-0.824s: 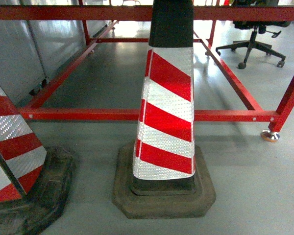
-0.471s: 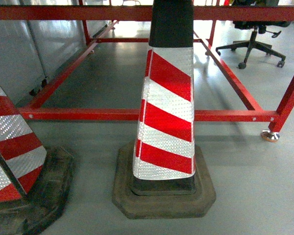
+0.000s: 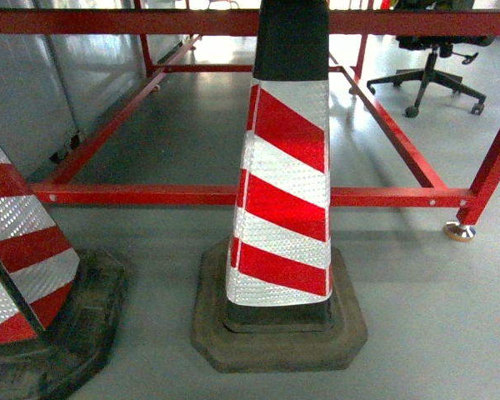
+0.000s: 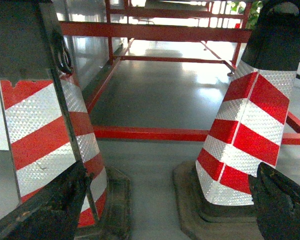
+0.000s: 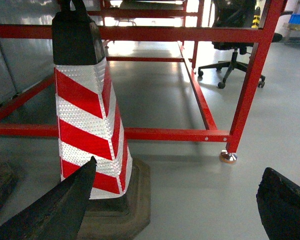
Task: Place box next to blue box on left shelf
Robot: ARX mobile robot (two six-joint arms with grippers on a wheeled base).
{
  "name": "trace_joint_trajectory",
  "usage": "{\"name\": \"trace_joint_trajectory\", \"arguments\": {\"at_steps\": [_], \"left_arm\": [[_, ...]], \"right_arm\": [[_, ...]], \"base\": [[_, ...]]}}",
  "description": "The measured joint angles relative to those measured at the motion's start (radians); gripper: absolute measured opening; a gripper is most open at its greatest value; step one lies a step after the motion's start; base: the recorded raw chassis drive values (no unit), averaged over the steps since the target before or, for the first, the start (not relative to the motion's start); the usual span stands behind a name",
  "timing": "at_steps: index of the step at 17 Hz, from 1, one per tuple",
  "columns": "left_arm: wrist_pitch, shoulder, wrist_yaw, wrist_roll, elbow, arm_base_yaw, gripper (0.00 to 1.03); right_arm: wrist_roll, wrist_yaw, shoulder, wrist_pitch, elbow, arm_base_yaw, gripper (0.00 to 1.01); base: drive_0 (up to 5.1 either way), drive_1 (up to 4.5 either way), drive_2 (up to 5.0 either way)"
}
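Both tools hang low over the grey floor (image 3: 417, 317) with their jaws spread wide and nothing between them. On the left tool (image 4: 165, 210), the dark fingers (image 4: 50, 205) sit in the bottom corners of its wrist view. On the right tool (image 5: 175, 210), the fingers (image 5: 55, 210) frame the lower edge of its own view the same way.

A blue crate shows only small and far off, in the top right corner of the right wrist view, and no roller shelf shows in any of the three views, so I cannot say exactly how the box looks or exactly where it lies relative to either tool.

Filling the middle of the head view is a red-and-white striped cone (image 3: 285, 192) with a black top, standing on a dark rubber base. A second cone (image 3: 21, 250) stands at the lower left. Behind them runs a red metal frame (image 3: 233, 196), low to the floor, and a black office chair (image 3: 433, 67) stands at the upper right.

Compared with the head view moments before, nothing has shifted.
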Motion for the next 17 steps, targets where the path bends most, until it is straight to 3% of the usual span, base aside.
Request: {"name": "trace_joint_trajectory", "arguments": {"at_steps": [17], "left_arm": [[-0.001, 0.000, 0.002, 0.011, 0.000, 0.000, 0.98]], "right_arm": [[0.001, 0.000, 0.000, -0.002, 0.000, 0.000, 0.98]], "base": [[0.0, 0.00, 0.0]]}}
